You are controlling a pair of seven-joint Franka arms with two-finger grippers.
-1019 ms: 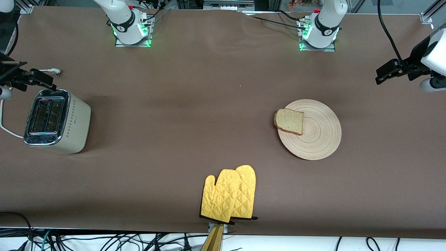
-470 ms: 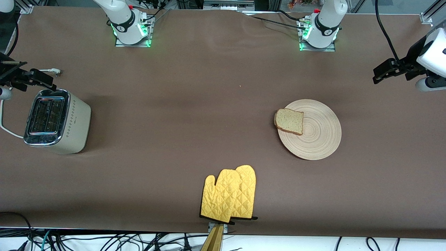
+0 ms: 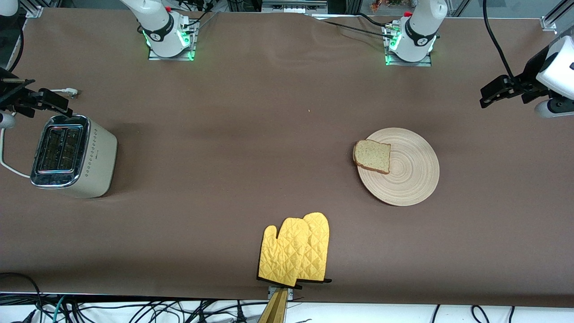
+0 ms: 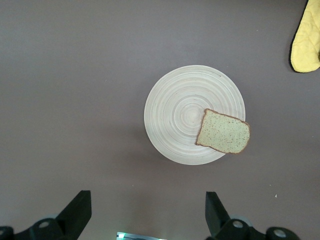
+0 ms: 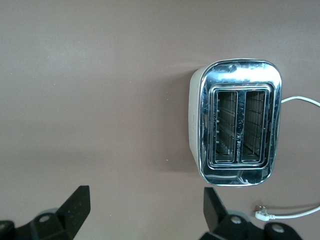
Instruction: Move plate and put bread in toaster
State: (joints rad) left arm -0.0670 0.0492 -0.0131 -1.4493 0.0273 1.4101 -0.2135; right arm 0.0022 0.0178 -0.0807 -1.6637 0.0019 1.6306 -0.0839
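Bread (image 3: 372,156) overhangs plate (image 3: 404,166); toaster (image 3: 71,155) slots empty; left gripper (image 4: 145,215) and right gripper (image 5: 142,212) spread, edge-cropped.

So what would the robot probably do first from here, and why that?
Probably the left gripper, open and hanging high over the left arm's end of the table, comes down toward the plate. The bread lies on the plate's rim and the toaster stands at the right arm's end, nothing gripped.
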